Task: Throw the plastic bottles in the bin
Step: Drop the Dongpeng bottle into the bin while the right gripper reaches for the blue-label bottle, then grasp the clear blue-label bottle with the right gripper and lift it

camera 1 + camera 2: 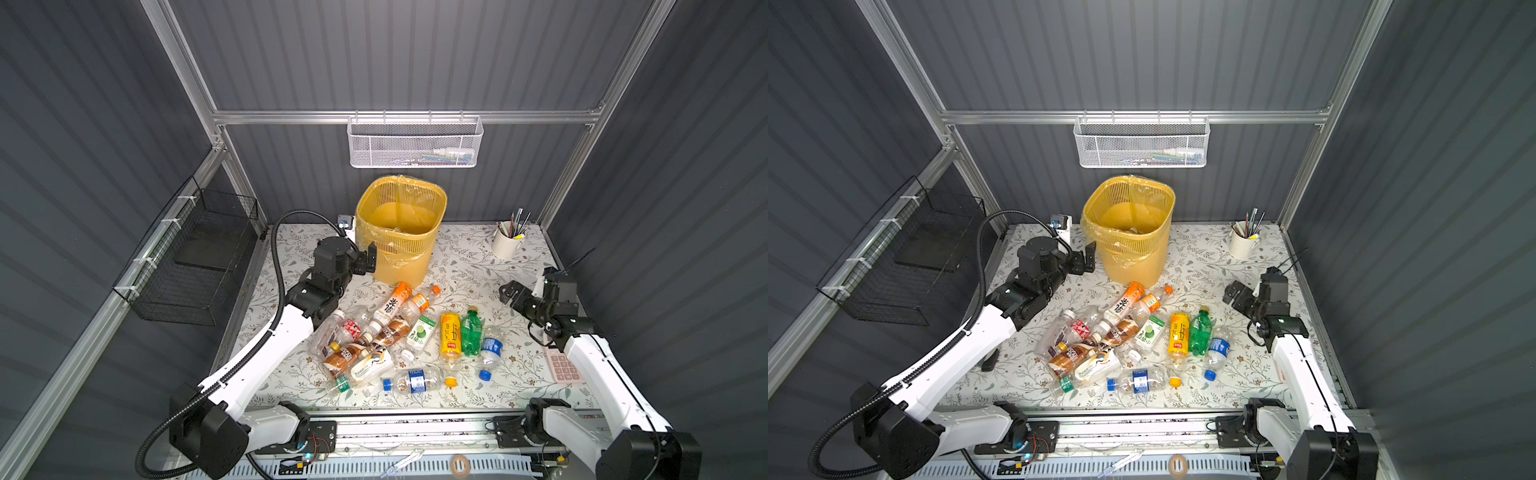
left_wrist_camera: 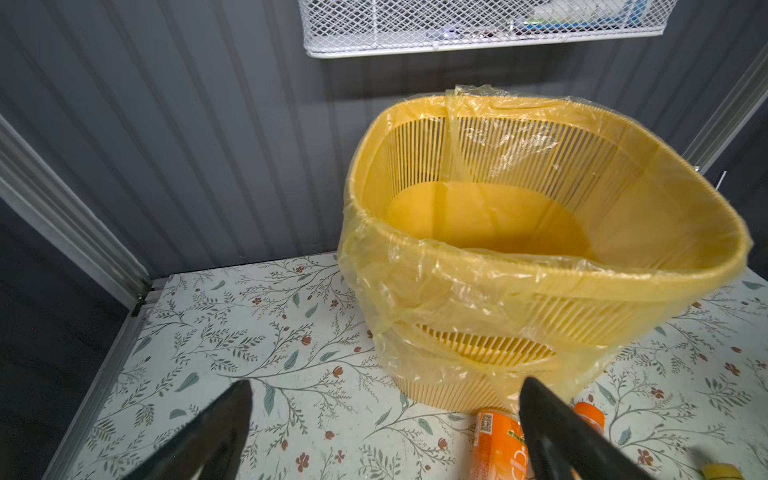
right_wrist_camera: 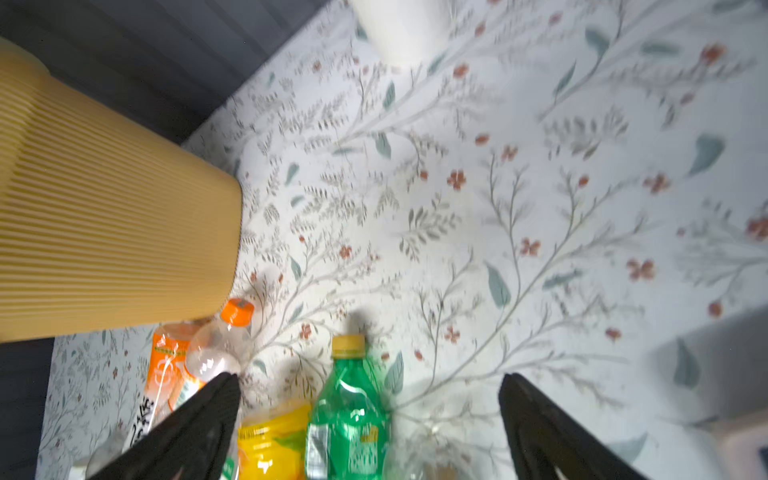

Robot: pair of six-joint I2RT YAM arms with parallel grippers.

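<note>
- Left end effector (image 1: 368, 259): fingers spread wide, nothing between them. It hangs above the tabletop (image 1: 465, 266), close to the bin (image 1: 401, 249) on the bin's left, and faces its wall. The wrist view shows a gap between them.
- Right end effector (image 1: 509, 291): fingers spread wide, nothing held. It hangs over bare tabletop right of the bottles (image 1: 390, 332), well apart from the bin.
- Bin: upright at the back middle of the tabletop, with the clear liner folded over its rim. In both top views a small pale item lies at the bottom, too small to identify.
- Bottles: on their sides in a loose heap at mid-tabletop, in front of the bin, many touching or overlapping.
- Orange-label bottle (image 1: 395, 301): nearest the bin, its end just beside the base. An orange-capped bottle (image 1: 419, 301) lies against it.
- Yellow bottle (image 1: 451, 336) and green bottle (image 1: 471, 332): side by side at the heap's right. The right wrist view shows the green bottle (image 3: 349, 415) low between the fingers, not gripped.
- Two clear bottles with blue labels lie on the heap's near and right edges.
- Cup of pens (image 1: 507, 243): back right corner, upright.
- Pink calculator (image 1: 561, 365): partly hidden under the right arm.
</note>
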